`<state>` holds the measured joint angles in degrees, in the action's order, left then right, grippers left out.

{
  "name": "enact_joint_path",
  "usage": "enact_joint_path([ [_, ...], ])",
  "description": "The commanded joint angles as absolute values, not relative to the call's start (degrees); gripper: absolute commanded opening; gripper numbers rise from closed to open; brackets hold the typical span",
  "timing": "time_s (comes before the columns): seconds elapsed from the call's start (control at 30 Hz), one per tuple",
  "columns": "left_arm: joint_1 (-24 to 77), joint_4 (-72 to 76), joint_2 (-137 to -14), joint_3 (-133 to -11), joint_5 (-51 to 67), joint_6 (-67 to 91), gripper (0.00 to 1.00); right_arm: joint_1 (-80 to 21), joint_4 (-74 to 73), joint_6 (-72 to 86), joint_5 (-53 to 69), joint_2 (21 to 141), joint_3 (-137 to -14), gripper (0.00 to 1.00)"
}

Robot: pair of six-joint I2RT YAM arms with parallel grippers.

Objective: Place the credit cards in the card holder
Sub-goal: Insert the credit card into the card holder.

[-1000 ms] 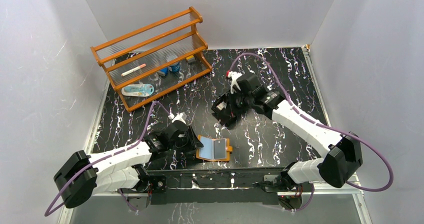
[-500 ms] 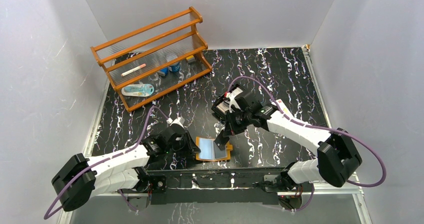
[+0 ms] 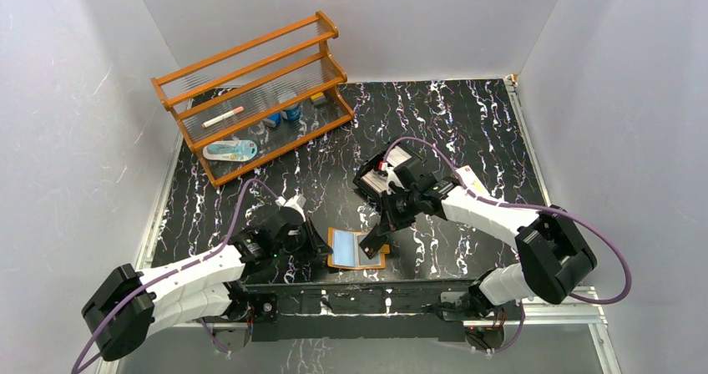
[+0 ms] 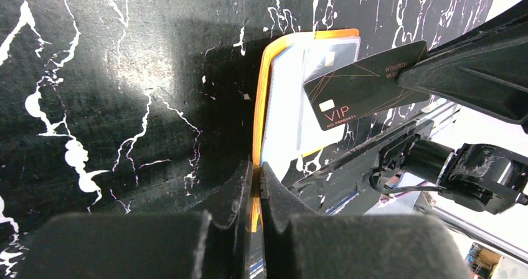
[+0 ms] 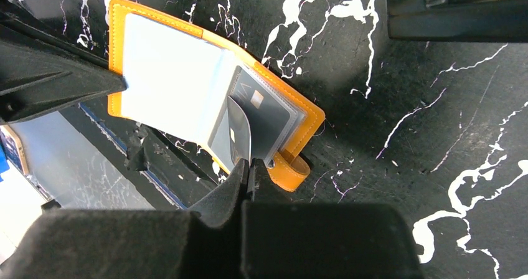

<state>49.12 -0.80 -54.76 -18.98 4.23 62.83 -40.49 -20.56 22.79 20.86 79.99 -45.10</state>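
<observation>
Plainly, the card holder [image 3: 357, 250] lies open at the near edge of the counter [image 3: 467, 115], about midway along it, orange cover down and clear sleeves up. The left pincer [image 4: 256, 173] is closed on the left rim of the orange cover, the leather nipped between its two fingers; how far the rim reaches in between them is hidden by the fingers themselves. The right pincer [image 5: 249, 170] is clamped tight on one end of a black credit card [image 4: 364, 83] marked VIP. The card hangs tilted over the holder's right page, its free end low over the sleeves. No view settles whether that end touches the plastic or has entered a pocket: the right wrist view sees the card almost edge-on. Under the clear sleeve of the right page lies a second dark card [image 5: 264, 108], its lettering partly covered. The snap tab [image 5: 289, 170] sticks out at the holder's right side, half behind the right fingers.

Farther back, mid-counter, a black tray [image 3: 386, 174] sits partly under the right arm; its pale contents cannot be told apart. An orange rack [image 3: 250, 90] stands at the far left corner, the small things on it too tiny to name.
</observation>
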Motion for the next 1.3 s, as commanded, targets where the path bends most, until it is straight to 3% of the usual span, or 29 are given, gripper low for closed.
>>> enact_joint_path([
  [0.0, 48.2, 0.7, -55.1, -17.7, 5.8, 60.6, 0.0, -40.3, -19.4, 22.9, 21.1, 80.9, -43.7, 0.0],
  [0.3, 47.8, 0.1, -59.3, -20.3, 6.7, 53.6, 0.0, -40.1, -19.4, 22.9, 21.1, 83.0, -41.4, 0.0],
  [0.33, 47.8, 0.1, -59.4, -20.5, 6.8, 53.2, 0.0, -40.2, -7.1, 21.1, 31.0, 83.4, -41.5, 0.11],
  [0.37, 47.8, 0.4, -59.4, -20.4, 6.8, 53.0, 0.0, -40.1, -6.0, 23.9, 37.4, 83.7, -41.5, 0.0],
  [0.7, 47.8, 0.3, -59.6, -21.0, 6.8, 49.5, 0.0, -40.2, -6.3, 22.1, 42.0, 87.9, -43.7, 0.0],
  [0.97, 47.8, -0.6, -58.7, -21.9, 6.7, 47.4, 0.0, -40.0, -13.1, 21.3, 37.8, 83.2, -46.5, 0.0],
  [1.27, 47.8, -0.3, -58.3, -21.7, 7.4, 46.7, 0.0, -40.0, -10.9, 23.9, 38.5, 82.2, -45.6, 0.0],
])
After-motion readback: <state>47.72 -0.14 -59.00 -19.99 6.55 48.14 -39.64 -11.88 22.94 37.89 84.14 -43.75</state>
